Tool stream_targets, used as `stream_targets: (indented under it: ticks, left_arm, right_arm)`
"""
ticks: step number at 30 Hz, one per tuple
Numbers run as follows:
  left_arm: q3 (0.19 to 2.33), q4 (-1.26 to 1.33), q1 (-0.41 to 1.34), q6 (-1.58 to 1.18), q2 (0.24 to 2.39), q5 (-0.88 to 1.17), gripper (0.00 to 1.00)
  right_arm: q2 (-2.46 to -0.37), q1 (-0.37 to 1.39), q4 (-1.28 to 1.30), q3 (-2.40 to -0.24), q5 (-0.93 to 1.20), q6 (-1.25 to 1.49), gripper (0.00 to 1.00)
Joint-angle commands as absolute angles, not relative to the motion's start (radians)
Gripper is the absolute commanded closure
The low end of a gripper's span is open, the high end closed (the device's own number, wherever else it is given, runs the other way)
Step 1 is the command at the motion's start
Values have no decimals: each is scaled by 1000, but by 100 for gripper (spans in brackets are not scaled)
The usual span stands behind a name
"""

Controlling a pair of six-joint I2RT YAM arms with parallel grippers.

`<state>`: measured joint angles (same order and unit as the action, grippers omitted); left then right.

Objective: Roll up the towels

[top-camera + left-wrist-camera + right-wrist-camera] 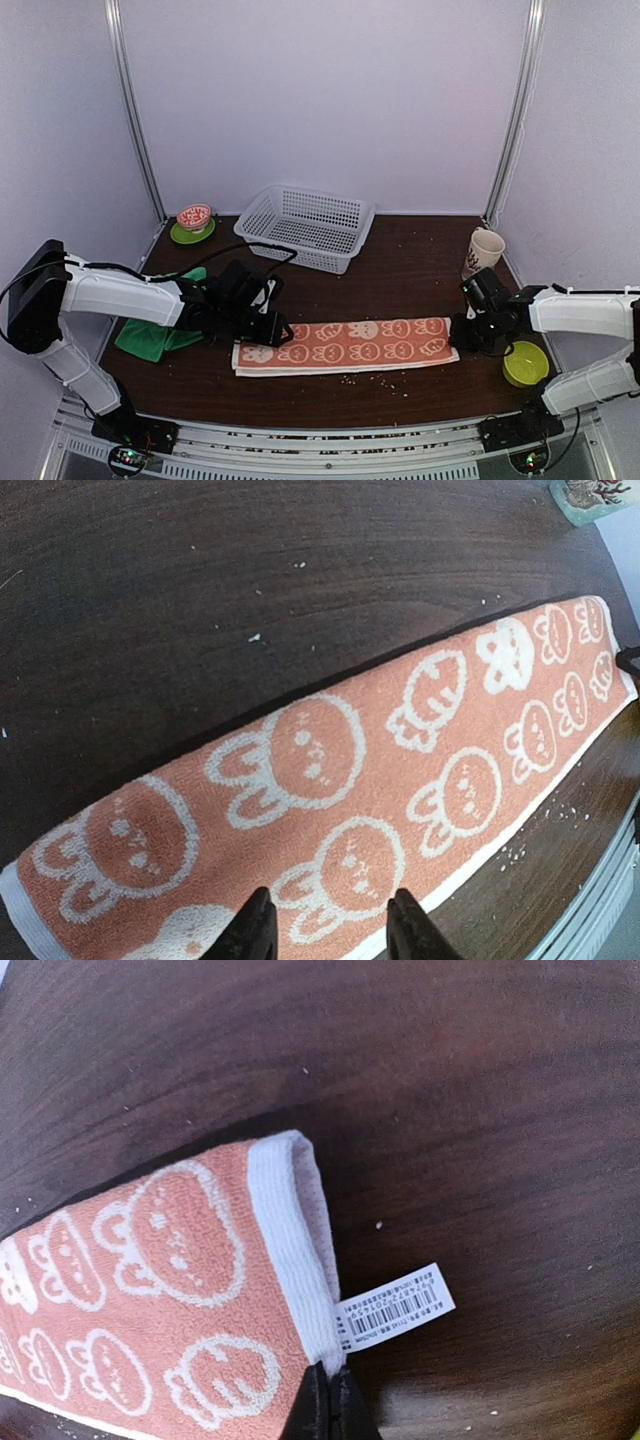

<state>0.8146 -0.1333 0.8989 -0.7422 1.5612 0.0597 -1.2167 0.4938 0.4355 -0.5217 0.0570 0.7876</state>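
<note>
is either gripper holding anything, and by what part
The right gripper pinches the orange towel at its white end hem by the tag. The left gripper is open, empty.

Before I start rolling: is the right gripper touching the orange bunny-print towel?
Touching. Right wrist view shows the right gripper pinching the orange towel at its white hem.

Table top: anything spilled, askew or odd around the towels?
Pale crumbs are scattered over the dark table beside the orange towel. The green towel lies crumpled at left, and a barcode tag sticks out of the orange one's end.
</note>
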Motion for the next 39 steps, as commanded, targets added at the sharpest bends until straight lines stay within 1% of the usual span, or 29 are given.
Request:
stream_targets:
  ticks: [1,12,18,23,29,39]
  left_arm:
    - [848,-137,904,-737,1550,32,61]
    - [865,-202,904,-744,1516,-33,63]
    - [856,-251,903,-754,1439,-114,63]
    - [834,-276,902,-774,1378,-155,63]
    - [781,-304,903,-819,1300,-207,63]
    - [676,-328,903,-872,1103,-291,64]
  right_arm:
    - [-1213,494,588,-630,-43,685,100]
    - [-1162,494,665,-758,-99,574,100]
    - [-1125,511,671,-832,-52,504,100]
    - [-1130,592,656,-886,-45,506,100]
    - [-1191,711,598,-935,-60,554,100]
    - [-1381,889,487,-1066,-85,628,100]
